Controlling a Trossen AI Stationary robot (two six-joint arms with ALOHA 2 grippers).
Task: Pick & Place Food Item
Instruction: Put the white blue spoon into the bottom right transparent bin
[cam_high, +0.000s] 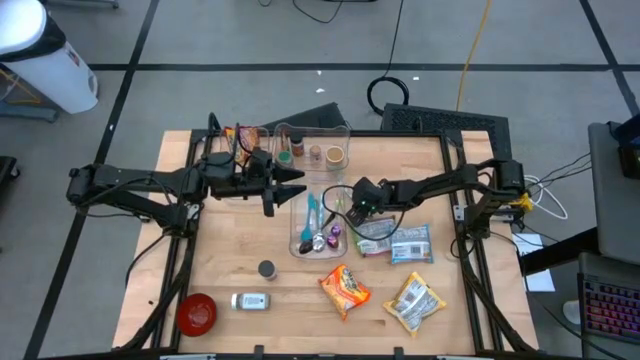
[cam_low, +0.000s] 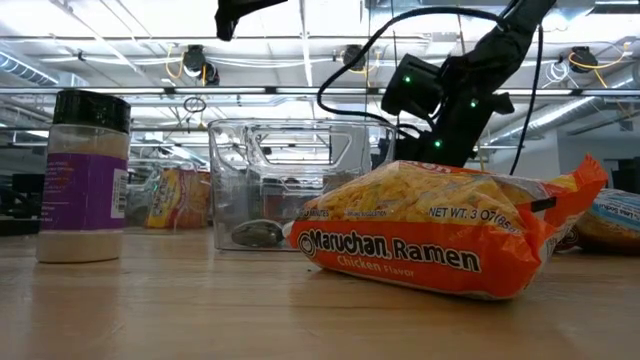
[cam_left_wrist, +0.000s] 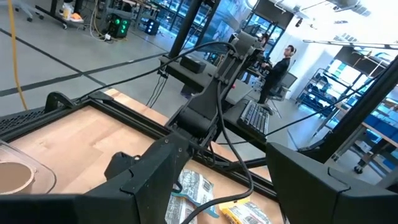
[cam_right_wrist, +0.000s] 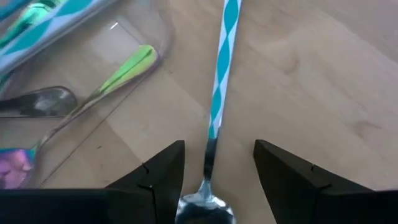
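Observation:
An orange ramen packet (cam_high: 344, 288) lies flat on the table near the front and fills the low view (cam_low: 440, 235). My right gripper (cam_high: 347, 207) is open and low over the table beside a clear utensil tray (cam_high: 300, 238). Its fingers stand on either side of the neck of a spoon with a teal-and-white striped handle (cam_right_wrist: 221, 81) without touching it; the spoon lies flat on the wood. My left gripper (cam_high: 297, 186) is open and empty, raised above the table near the tray's far end.
Other snack packets (cam_high: 410, 243) (cam_high: 417, 303) lie at the right front. A spice jar (cam_high: 250, 301), a red bowl (cam_high: 196, 312) and a second spice jar with a dark lid (cam_high: 266, 268) are at the left front. Clear bins with jars (cam_high: 315, 150) stand at the back.

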